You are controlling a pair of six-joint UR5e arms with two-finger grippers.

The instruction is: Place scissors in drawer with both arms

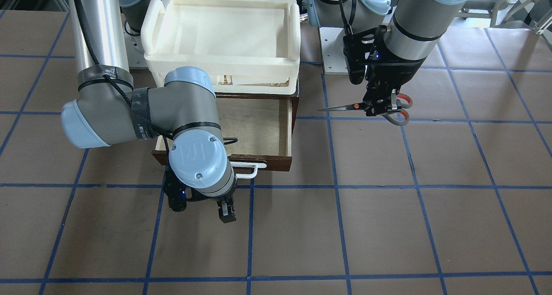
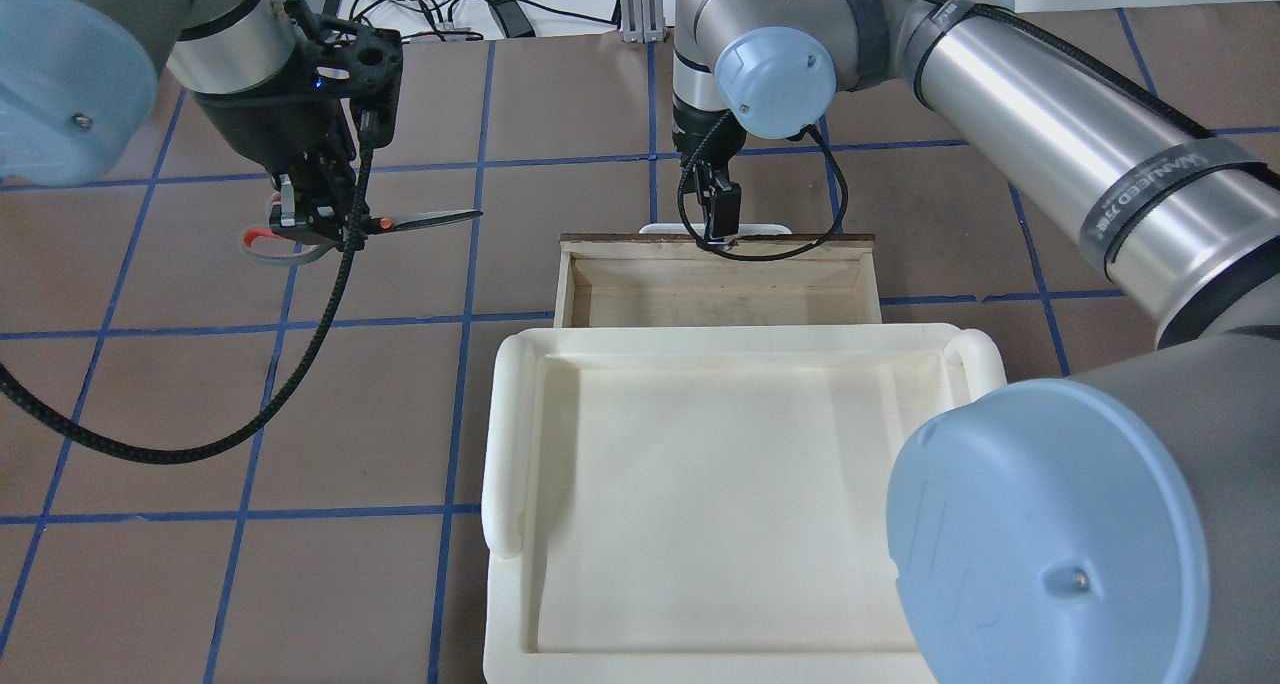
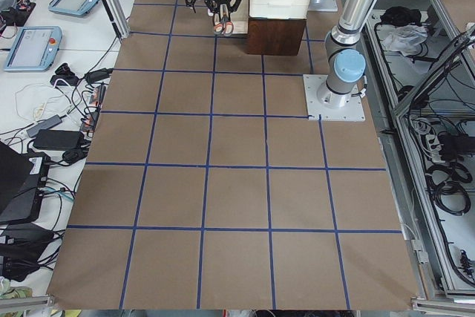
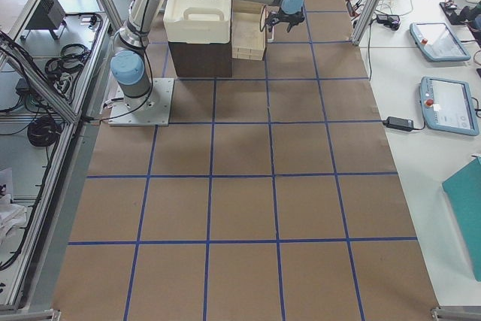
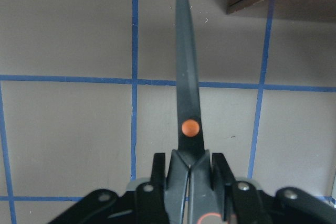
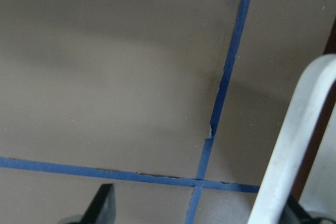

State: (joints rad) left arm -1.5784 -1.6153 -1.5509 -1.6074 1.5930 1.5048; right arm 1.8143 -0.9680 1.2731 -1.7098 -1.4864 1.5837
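My left gripper (image 1: 381, 109) is shut on the scissors (image 1: 345, 108) near the pivot and holds them above the table, left of the drawer in the overhead view (image 2: 430, 220). The blades point toward the drawer, and in the left wrist view (image 5: 186, 87) they are closed. The dark brown drawer (image 1: 283, 127) is pulled open and its pale inside shows nothing in it (image 2: 720, 249). My right gripper (image 1: 200, 208) is open astride the white bar handle (image 1: 246, 167). The handle shows at the right of the right wrist view (image 6: 294, 145), close to one finger.
A cream-white plastic tray (image 1: 224, 64) sits on top of the dark box behind the drawer, large in the overhead view (image 2: 505, 444). The brown table has a blue tape grid. My right arm's wrist hangs over the drawer's near corner.
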